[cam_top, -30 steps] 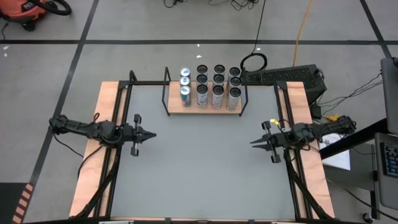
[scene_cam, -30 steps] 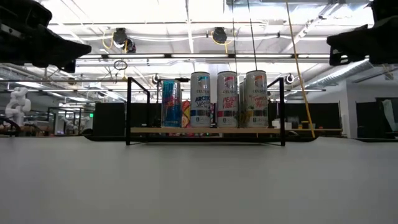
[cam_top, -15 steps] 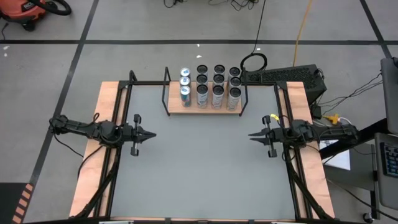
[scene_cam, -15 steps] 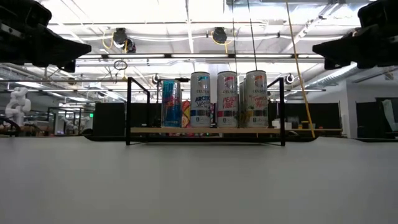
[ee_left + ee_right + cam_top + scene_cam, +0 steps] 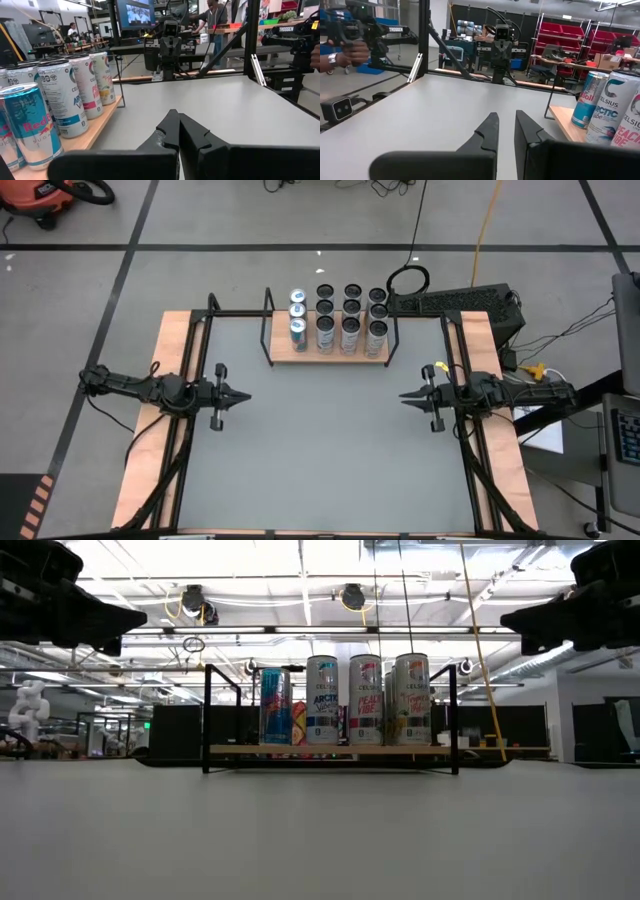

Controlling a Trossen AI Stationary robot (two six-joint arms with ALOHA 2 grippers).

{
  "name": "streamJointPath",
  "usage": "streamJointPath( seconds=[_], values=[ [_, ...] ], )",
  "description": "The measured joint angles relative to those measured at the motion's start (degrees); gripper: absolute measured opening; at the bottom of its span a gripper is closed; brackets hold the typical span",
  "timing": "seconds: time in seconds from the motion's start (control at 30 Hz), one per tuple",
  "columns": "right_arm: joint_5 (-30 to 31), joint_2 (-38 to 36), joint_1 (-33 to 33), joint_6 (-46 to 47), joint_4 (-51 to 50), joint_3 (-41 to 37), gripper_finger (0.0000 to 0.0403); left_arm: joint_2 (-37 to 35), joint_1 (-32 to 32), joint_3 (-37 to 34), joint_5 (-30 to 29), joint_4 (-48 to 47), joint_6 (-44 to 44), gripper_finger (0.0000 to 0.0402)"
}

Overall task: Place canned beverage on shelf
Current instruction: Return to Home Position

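- Shelf [image 5: 310,358] stood at the far middle of the table [image 5: 320,450], its light board held between black rod ends.
- 12 cans stood upright on it, in 4 files of 3.
- 3 blue cans [image 5: 297,311] made up the file nearest my left side, and 9 dark-topped cans [image 5: 351,307] filled the 3 files beside them.
- In the low view, the front row showed 1 blue and 3 pale ones, set close side by side along the board.
- My left gripper [image 5: 243,395] hovered above the table near its left edge, well apart from the shelf, and pointed across toward my right arm.
- Its fingers [image 5: 170,131] were pressed together and held nothing.
- My right gripper [image 5: 404,397] hovered opposite it near the right edge, also well apart from the shelf, and pointed back at the left one.
- Its fingers [image 5: 487,131] stood a narrow slit apart, and only grey table showed through the gap.
- The 2 grippers sat level with each other, tips facing, with grey table between them.
- Beyond the table's edge, my right wrist view caught a person's hand [image 5: 349,52] out in the room.
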Motion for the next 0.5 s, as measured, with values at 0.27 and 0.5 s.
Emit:
streamJointPath(
  seconds=[0.27, 0.5],
  values=[
    [0.1, 0.0, 0.0, -0.6, 0.0, 0.0, 0.0000, 0.0, 0.6, 0.0, -0.7, 0.0, 1.4, 0.0001],
    [0.1, 0.0, 0.0, -0.6, 0.0, 0.0, 0.0000, 0.0, 4.5, 0.0, 1.5, -0.3, 1.2, 0.0001]
  ],
)
